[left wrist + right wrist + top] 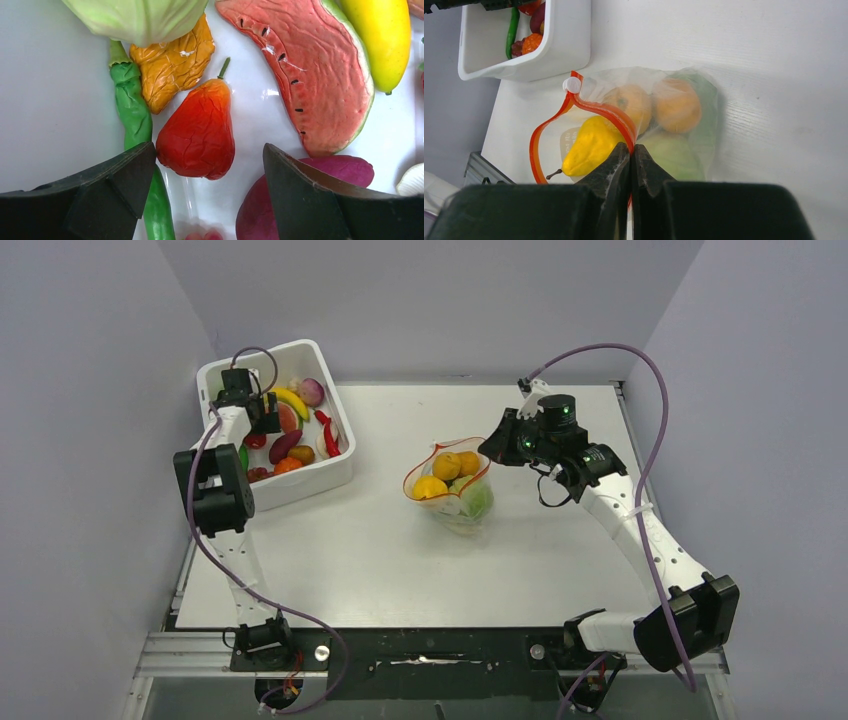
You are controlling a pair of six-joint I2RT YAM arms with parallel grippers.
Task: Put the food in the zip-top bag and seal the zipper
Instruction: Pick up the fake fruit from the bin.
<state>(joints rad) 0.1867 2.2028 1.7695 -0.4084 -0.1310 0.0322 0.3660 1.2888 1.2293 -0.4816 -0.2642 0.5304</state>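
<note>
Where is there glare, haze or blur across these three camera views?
Left wrist: red pear crisp, small glints on the white tub floor beside it. Right wrist: the clear bag hazes the orange fruits inside. Top external: even light, soft shadows, no strong glare.

On table: tub at far-left corner, banana and watermelon slice inside. At centre: zip-top bag, right of tub, well apart, pear inside.
</note>
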